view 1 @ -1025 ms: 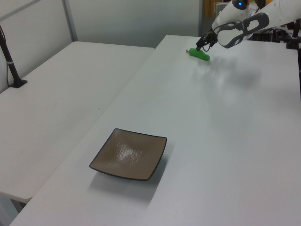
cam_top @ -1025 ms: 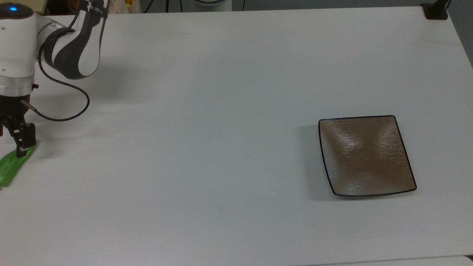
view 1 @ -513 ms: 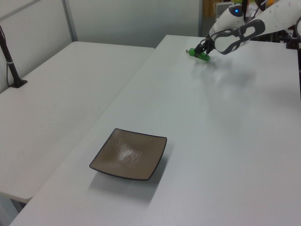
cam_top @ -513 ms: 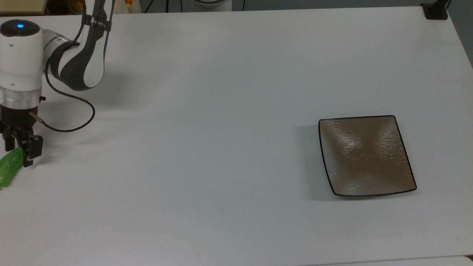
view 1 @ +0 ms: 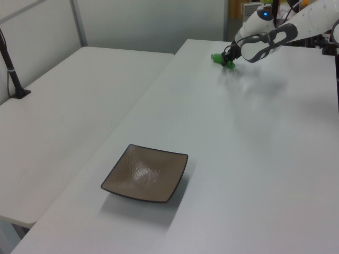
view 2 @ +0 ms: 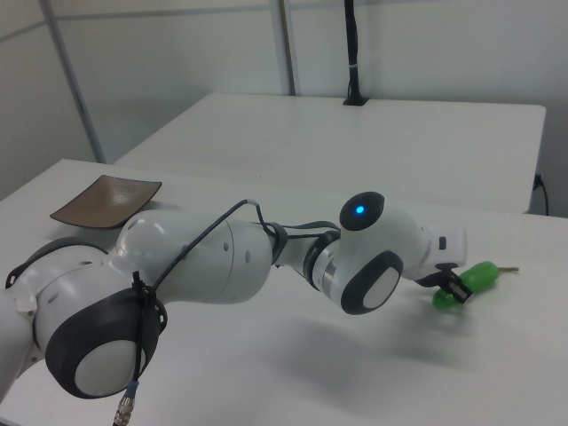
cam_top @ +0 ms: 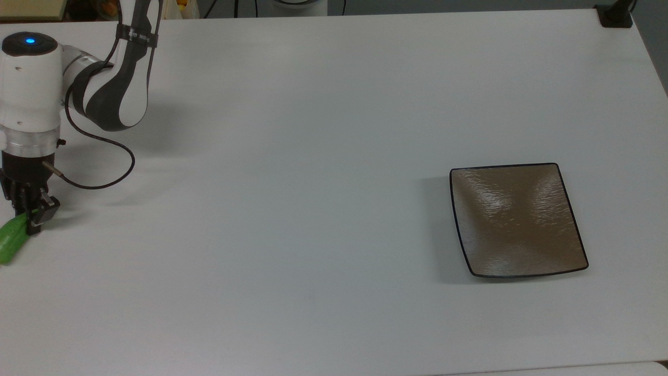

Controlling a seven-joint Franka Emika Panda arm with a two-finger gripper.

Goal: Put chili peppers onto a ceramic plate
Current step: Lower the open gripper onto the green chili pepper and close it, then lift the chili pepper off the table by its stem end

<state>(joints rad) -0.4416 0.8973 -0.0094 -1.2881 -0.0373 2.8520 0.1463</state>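
A bright green chili pepper [cam_top: 11,241] lies at the top view's far left edge of the white table, its thin stem showing in the right view beyond the pepper [view 2: 476,277]. My gripper [cam_top: 28,218] points down over the pepper's upper end, its fingers drawn in against the pepper on both sides. In the left view the gripper [view 1: 228,62] and pepper [view 1: 217,57] sit at the far end of the table. The square brown ceramic plate [cam_top: 516,219] rests empty far off at the top view's right, also seen as the plate [view 1: 144,173] near the front of the left view.
A black cable [cam_top: 107,175] loops from the wrist over the table. A black post base [cam_top: 615,14] stands at the top view's upper right corner. A second white table [view 1: 63,111] adjoins along the left view's left. The arm's bulky links [view 2: 186,275] stretch across the right view.
The gripper shifted slightly right in the top view and lowered onto the pepper's end. Its fingers, wide apart a second ago, have closed in on the pepper.
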